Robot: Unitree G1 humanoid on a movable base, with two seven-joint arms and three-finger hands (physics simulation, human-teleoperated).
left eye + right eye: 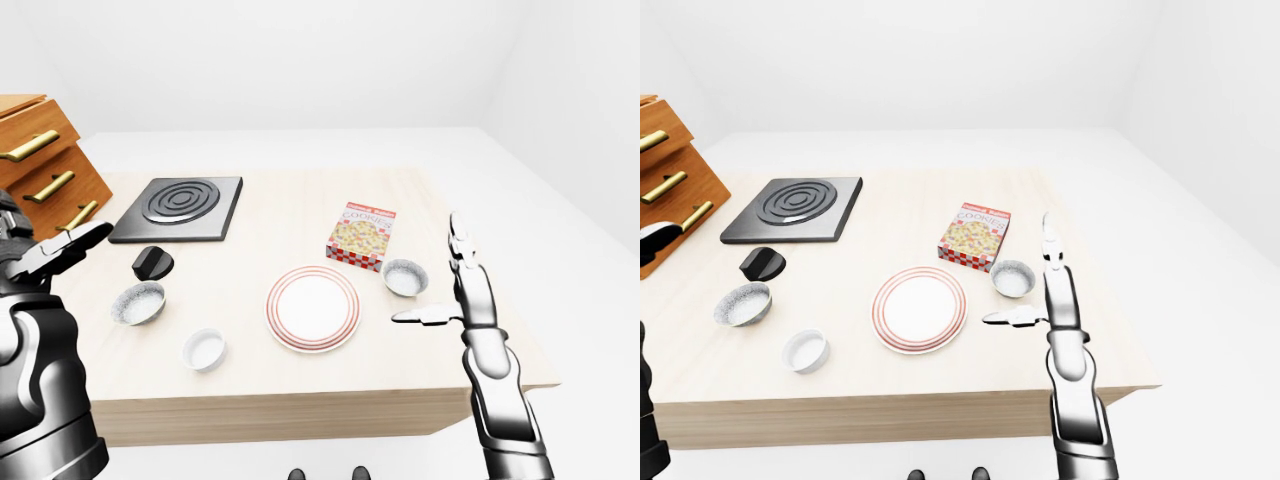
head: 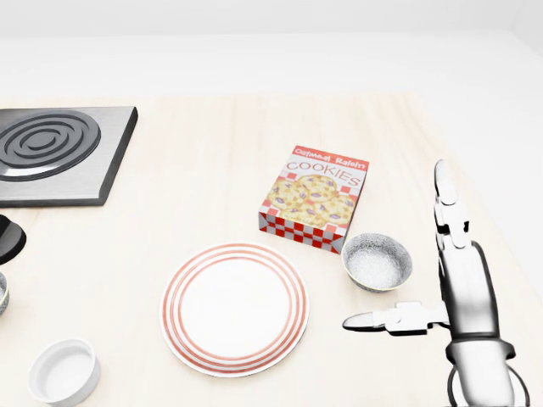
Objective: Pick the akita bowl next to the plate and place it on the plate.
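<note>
The akita bowl, grey and speckled inside, stands upright on the wooden table just right of the white plate with red rings. Nothing lies on the plate. My right hand is open just right of the bowl: the fingers point up the head view and the thumb reaches left below the bowl, without touching it. My left hand hovers open at the far left of the left-eye view, well away from both, over the table's left edge.
A cookie box lies just above the bowl. A black stove plate, a small black object, a second speckled bowl and a white ramekin stand left of the plate. A wooden drawer cabinet is far left.
</note>
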